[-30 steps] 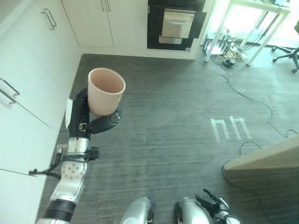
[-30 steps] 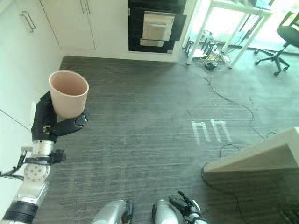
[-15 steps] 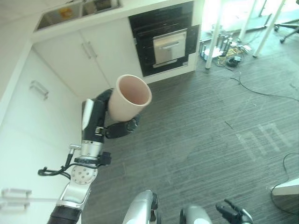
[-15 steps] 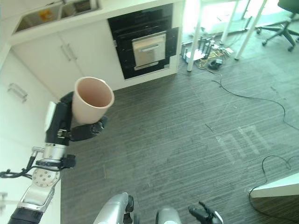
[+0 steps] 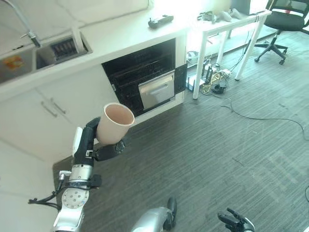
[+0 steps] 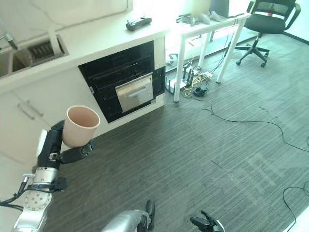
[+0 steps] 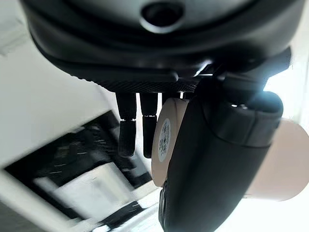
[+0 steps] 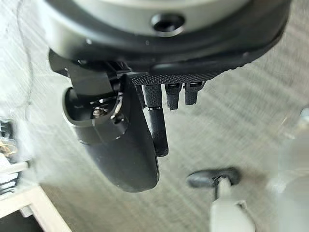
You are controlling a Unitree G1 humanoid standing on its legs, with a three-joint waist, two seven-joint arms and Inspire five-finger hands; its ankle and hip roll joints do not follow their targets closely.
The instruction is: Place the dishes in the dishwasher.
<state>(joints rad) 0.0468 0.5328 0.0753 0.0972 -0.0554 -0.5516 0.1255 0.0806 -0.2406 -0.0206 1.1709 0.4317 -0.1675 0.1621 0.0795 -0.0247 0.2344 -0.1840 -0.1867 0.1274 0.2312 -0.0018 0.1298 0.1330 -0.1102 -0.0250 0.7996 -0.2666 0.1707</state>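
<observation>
cup [image 5: 114, 123] | pale pink, empty | tilted, mouth up | held in left hand [image 5: 91, 145]

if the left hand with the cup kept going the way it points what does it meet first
Probably the black built-in appliance under the counter; the left hand, shut on the pink cup, points up toward it. Depth is unclear.

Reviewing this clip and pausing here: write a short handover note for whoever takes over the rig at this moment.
Left hand: fingers and thumb curled round a pink cup, held upright, mouth open, above the floor in front of the white cabinets.
Right hand: low by the floor, holding nothing, fingers relaxed.
Dishwasher: black-fronted unit under the counter, ahead of the cup; its door looks shut.
Done: cup picked up and carried.
Left: reach the dishwasher, open it, place the cup inside.
</observation>
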